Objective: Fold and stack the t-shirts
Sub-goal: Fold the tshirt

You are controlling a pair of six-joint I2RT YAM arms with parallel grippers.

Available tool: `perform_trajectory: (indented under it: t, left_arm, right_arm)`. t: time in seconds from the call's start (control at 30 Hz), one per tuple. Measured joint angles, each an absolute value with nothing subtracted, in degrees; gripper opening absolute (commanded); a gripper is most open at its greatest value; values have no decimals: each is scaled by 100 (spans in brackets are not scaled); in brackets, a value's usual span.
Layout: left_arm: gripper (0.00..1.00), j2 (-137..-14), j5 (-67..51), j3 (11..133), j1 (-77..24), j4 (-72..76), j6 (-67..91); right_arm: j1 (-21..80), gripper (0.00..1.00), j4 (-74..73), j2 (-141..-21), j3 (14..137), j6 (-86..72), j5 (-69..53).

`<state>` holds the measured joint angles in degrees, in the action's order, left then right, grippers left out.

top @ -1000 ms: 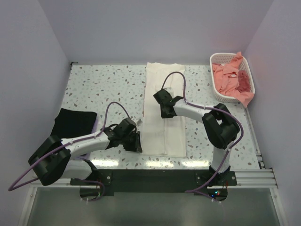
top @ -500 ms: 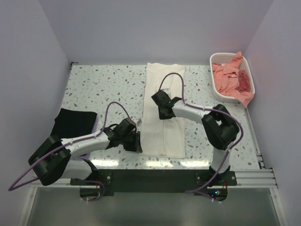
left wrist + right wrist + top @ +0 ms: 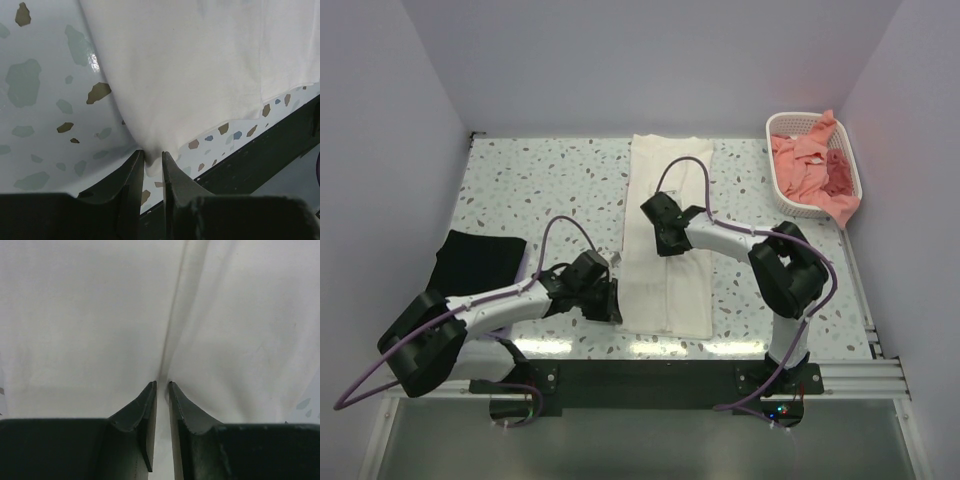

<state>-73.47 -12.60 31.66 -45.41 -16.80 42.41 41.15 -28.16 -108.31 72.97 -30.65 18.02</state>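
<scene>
On the table (image 3: 540,180) lay one cream tee (image 3: 668,288) and one black tee (image 3: 475,260); one basket (image 3: 795,122) held pink tees (image 3: 805,165). The left gripper (image 3: 152,155) stood part open at the cream tee; the right gripper (image 3: 161,385) stood narrow, hold unclear.

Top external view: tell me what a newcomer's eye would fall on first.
The long cream-white t-shirt down the middle of the table, the left claw part open at its near-left corner, the right claw on its centre crease. Then the salmon-pink t-shirts spilling from the white basket at the far right, and the black t-shirt at the left edge.
</scene>
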Motion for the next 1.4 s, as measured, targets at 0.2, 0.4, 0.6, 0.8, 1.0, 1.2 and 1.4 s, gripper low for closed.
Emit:
perform_trajectory:
  t: [0.2,0.4,0.6,0.8,1.0,1.2,1.4]
  left_arm:
    - [29,-7175,-1216,3166,-4541,-1772,4241]
    - [30,-7050,-1173,3181,-4541,-1844,4239]
    - [30,-7046,-1173,3216,-4541,-1850,4239]
    - [31,-7048,-1173,3267,-4541,-1850,4235]
    - [34,-7048,-1160,3269,-4541,-1855,4224]
    - [46,-7048,-1109,3269,-4541,-1872,4200]
    - [48,-7048,-1118,3264,-4541,-1850,4169]
  right_arm:
    - [4032,40,-3050,-10479,7373,-3006,1422]
    - [3485,22,-3081,-9105,7264,-3033,972]
    - [3343,18,-3020,-8530,6805,-3120,875]
    - [3730,25,-2976,-8694,6038,-3262,729]
    - [4012,27,-2917,-8300,5221,-3441,578]
    - [4012,32,-3092,-6945,4342,-3789,405]
    - [4012,47,-3581,-5621,3406,-4370,167]
